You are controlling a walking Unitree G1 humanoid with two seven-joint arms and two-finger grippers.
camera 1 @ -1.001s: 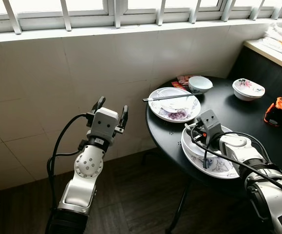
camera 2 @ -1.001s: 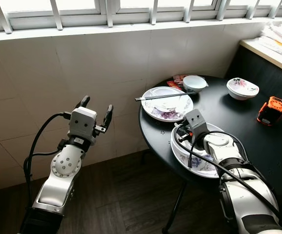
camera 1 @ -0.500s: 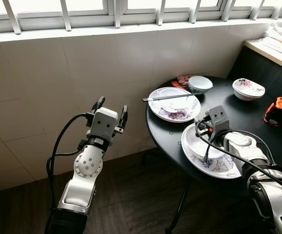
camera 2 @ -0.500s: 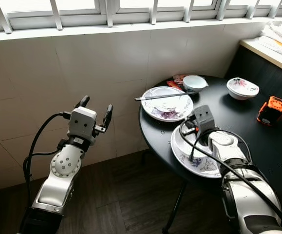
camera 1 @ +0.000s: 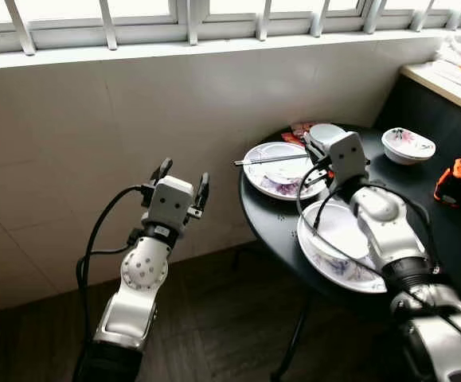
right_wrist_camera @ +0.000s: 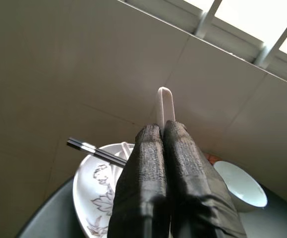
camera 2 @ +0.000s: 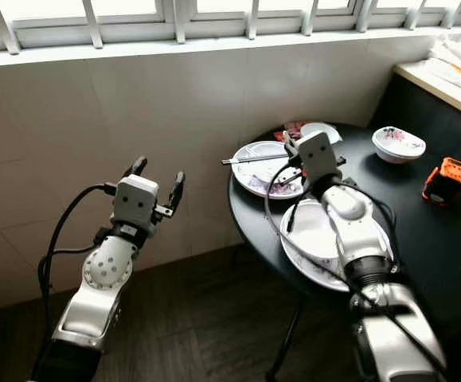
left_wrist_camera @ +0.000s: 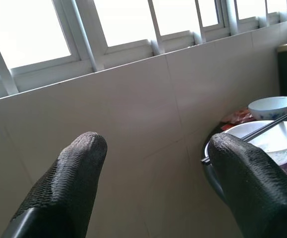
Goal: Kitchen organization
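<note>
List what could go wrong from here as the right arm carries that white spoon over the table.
1. The right end effector pinches the white spoon only by its handle, so it could slip and drop onto the dishes.
2. It hangs above the far floral plate, where black chopsticks lie across a bowl; a low pass might knock them off the round black table.
3. The near plate sits near the table edge.

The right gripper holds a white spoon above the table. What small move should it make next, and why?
Probably carry the white spoon left, away from the dishes: the right gripper is shut on it, above the far plate beside the chopsticks.
</note>
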